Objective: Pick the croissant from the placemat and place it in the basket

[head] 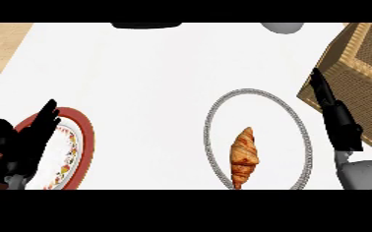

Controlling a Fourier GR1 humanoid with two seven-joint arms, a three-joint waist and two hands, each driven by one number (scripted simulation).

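Note:
A golden-brown croissant lies lengthwise on a white oval placemat with a grey beaded rim, low and right of centre. The woven tan basket stands at the right edge, partly cut off. My right hand is open with straight fingers pointing up, just right of the placemat and in front of the basket's lower wall, apart from the croissant. My left hand is open at the lower left, resting over a plate.
A red-rimmed patterned plate sits at the lower left under the left hand. A dark object and a grey round object show at the far edge. Wooden surface borders the white counter at upper left.

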